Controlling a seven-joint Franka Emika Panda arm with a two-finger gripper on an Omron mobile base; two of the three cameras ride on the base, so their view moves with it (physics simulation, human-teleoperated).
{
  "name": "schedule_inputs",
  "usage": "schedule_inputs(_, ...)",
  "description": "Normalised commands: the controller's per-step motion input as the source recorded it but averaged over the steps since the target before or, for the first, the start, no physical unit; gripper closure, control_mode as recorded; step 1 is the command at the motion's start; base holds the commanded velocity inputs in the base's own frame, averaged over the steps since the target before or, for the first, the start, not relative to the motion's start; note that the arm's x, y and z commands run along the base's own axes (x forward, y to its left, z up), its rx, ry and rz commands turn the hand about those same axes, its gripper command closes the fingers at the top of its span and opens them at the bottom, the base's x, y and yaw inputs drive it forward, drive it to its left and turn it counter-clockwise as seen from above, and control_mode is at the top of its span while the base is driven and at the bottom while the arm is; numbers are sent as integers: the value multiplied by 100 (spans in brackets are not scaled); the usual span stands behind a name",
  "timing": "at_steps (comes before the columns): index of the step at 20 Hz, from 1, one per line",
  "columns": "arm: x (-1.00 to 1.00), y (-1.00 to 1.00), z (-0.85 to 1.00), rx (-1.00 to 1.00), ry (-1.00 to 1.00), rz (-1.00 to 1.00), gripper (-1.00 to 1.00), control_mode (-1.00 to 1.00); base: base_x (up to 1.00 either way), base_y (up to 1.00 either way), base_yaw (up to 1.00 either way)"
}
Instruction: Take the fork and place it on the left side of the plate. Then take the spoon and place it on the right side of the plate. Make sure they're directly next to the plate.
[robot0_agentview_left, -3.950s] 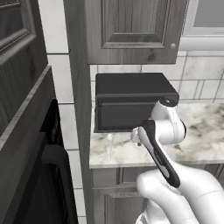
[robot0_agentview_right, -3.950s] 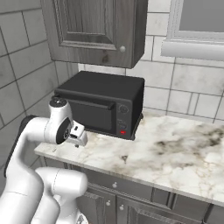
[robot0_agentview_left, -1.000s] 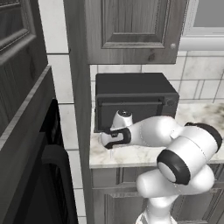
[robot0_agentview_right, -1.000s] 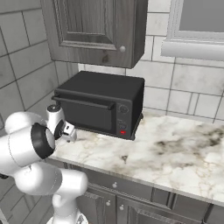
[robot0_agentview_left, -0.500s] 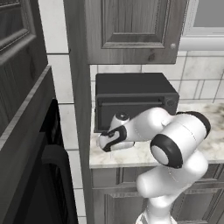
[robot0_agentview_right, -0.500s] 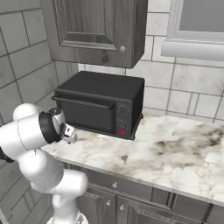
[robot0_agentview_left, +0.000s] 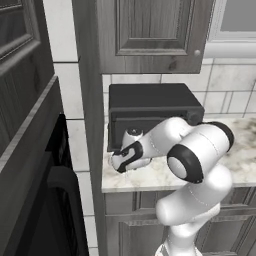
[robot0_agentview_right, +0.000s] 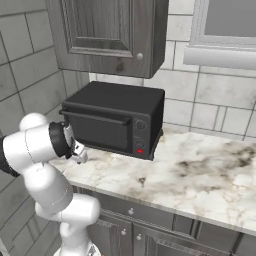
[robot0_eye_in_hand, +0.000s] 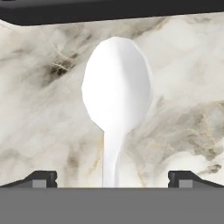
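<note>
1 spoon (robot0_eye_in_hand: 116, 96) lies mid-frame on the counter (robot0_eye_in_hand: 188, 78), oven (robot0_eye_in_hand: 109, 9) edge along the top. Gripper (robot0_eye_in_hand: 112, 178) wide open, holding nothing; 2 tips at the bottom w/ bare counter on both sides.

My left base camera looks forward and down from behind the arm's left, taking in the toaster oven (robot0_agentview_left: 150, 112) at the marble counter's (robot0_agentview_left: 150, 175) left end. My right base camera frames the same oven and counter from the opposite side, at similar range. My hand camera sits very close over the counter, facing down along the spoon (robot0_eye_in_hand: 117, 94) lying there.
</note>
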Motion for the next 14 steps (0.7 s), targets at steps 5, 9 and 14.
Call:
schedule_inputs(5, 14, 5, -24, -1, 0, 0, 100, -100, 0, 0, 0)
schedule_inputs(9, 3, 0, -31, -1, 0, 0, 100, -100, 0, 0, 0)
schedule_inputs(14, 0, 0, -36, -1, 0, 0, 100, -100, 0, 0, 0)
